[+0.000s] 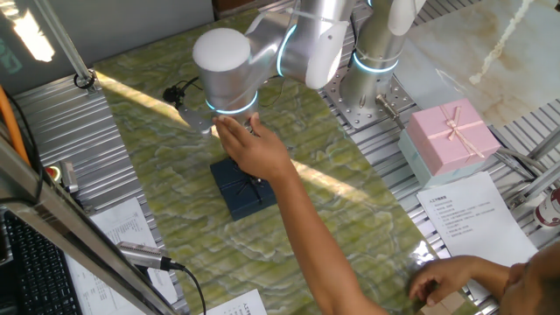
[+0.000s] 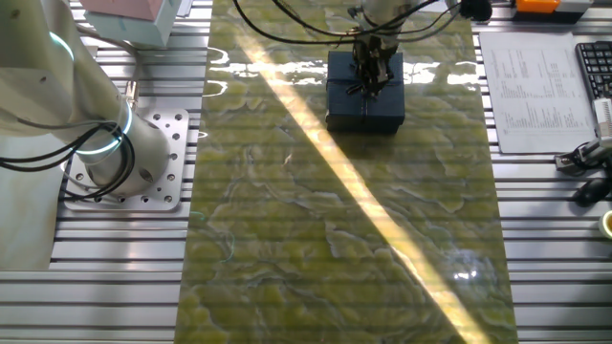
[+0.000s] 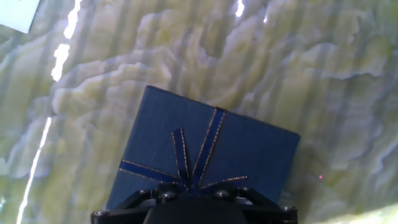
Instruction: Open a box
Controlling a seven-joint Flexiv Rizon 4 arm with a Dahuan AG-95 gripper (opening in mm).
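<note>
We are observing the box (image 3: 205, 155), square, matte navy, lid on, lying flat on the green marbled worktop (image 2: 335, 239) at upper centre of the other fixed view. Thin metallic-edged ribbon is crossing its lid into a bow. The tool (image 2: 371, 65) is hanging directly above the bow; we cannot tell how far its fingers are parted.

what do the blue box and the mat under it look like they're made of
Blue box: probably matte cardboard, with flat sides, crisp edges and no shine; the thin ribbon across its lid looks like fabric with glinting edges.
Mat: likely glossy vinyl or plastic printed like green marble, since it reflects light in bright streaks.
</note>
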